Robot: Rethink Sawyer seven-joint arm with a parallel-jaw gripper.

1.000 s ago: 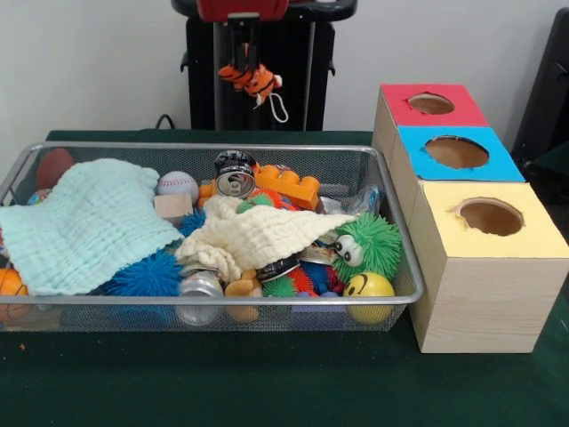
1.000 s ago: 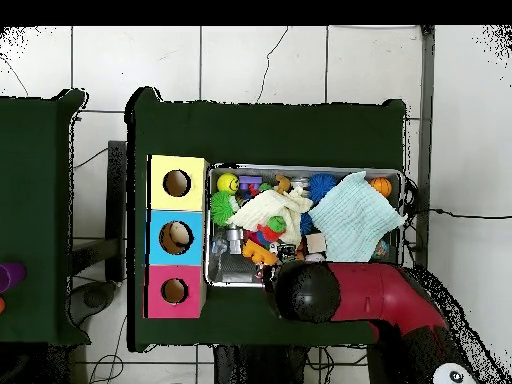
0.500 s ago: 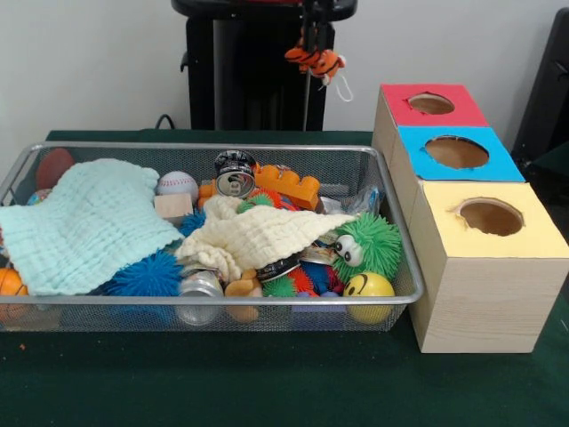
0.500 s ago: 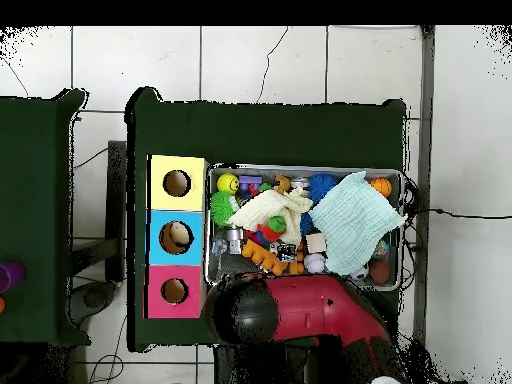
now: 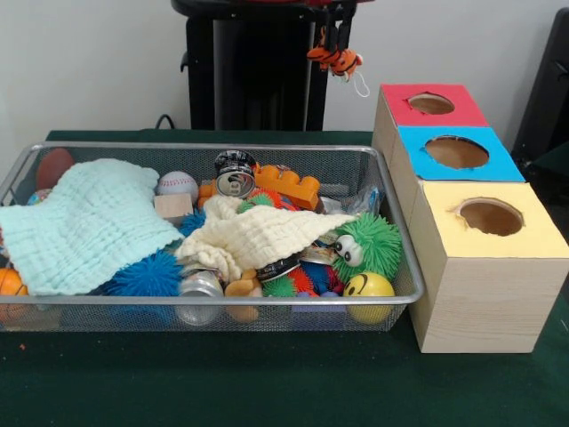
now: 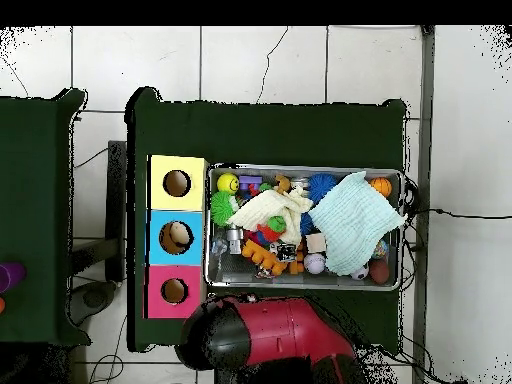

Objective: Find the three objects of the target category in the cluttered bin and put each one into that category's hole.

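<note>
A small plush tiger (image 5: 336, 59), orange with black stripes and a white loop of cord hanging from it, dangles high in the air from the gripper (image 5: 332, 40), whose jaws are clenched on the toy's top. In the front view it hangs behind the bin's right end, just left of the red-topped box (image 5: 430, 105). Half a second ago it hung a little further left, and a second ago it was over the middle of the bin, so it has travelled sideways toward the boxes. From overhead the red and black arm (image 6: 262, 338) has likewise swung across the near table edge and now ends close to the red box; the toy itself is hidden beneath it there.

Three wooden boxes stand in a row beside the bin, each with a round hole cut in a coloured top: red, blue (image 5: 456, 153) and yellow (image 5: 491, 219).

The bin (image 5: 382, 307) is a shallow silver wire-mesh tray on a dark green table (image 5: 284, 382). Its clutter is unchanged: a waffle-textured mint cloth (image 5: 84, 222), a cream knitted cloth (image 5: 262, 236), a spiky green ball with goggle eyes (image 5: 369, 245), a yellow smiley ball (image 5: 369, 286), a spiky blue ball (image 5: 147, 276), a baseball (image 5: 178, 185), an orange plastic brick (image 5: 286, 185) and a dented metal can (image 5: 235, 173)
</note>
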